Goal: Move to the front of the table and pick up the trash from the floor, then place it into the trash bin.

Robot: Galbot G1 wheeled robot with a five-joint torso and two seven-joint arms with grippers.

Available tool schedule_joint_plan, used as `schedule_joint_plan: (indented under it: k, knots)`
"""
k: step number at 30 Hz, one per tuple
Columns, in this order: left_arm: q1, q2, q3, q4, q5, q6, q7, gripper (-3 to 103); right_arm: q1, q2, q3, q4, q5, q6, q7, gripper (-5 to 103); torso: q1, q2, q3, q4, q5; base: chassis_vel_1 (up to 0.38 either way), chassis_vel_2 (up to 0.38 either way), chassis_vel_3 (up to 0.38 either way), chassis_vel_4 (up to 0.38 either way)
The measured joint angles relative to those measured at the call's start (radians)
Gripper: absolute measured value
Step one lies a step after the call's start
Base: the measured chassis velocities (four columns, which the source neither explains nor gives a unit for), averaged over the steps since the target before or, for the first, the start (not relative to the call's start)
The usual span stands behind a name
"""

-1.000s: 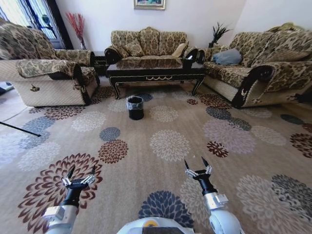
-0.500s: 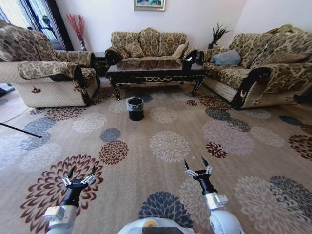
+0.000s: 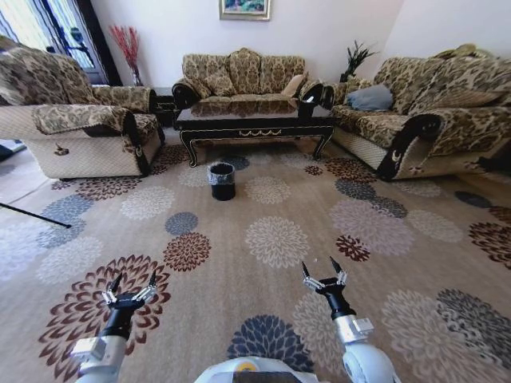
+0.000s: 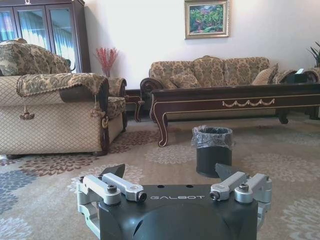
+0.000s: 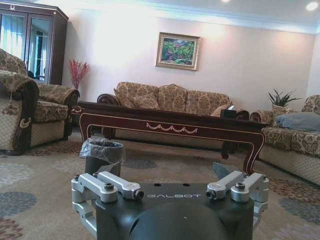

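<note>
In the head view, the long low coffee table of glossy dark wood stood in the upper middle of the frame, its carved front edge bearing a gold scroll ornament, with a patterned brown-and-gold sofa behind it against the white wall. A matching armchair sat at the upper left and a matching sofa at the upper right. On the beige carpet printed with large round flowers, just in front of the table's left end, the small round black trash bin stood upright, lined with a crinkled clear plastic bag.

The left gripper hung at the lower left of the frame over a dark red flower, its two pointed fingers spread wide with nothing between them. The right gripper was at the lower centre-right, likewise spread wide and empty. Both were well apart from the bin and the table.

In the left wrist view the left gripper's fingers framed the bin at centre right, with the table behind it and a framed painting on the wall. In the right wrist view the bin sat at middle left, before the table. A small dark box rested on the table's right end. I could not make out any litter on the floor.
</note>
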Motion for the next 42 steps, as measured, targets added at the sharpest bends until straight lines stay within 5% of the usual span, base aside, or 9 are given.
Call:
schedule_joint_plan:
  k: [42]
  knots:
    - [0.000,0.000,0.000,0.000,0.000,0.000,0.000,100,0.000,0.000,0.000,0.000,0.000,0.000,0.000,100,0.049,0.165,0.116,0.0000,0.0001,0.000,0.000,0.000,0.000]
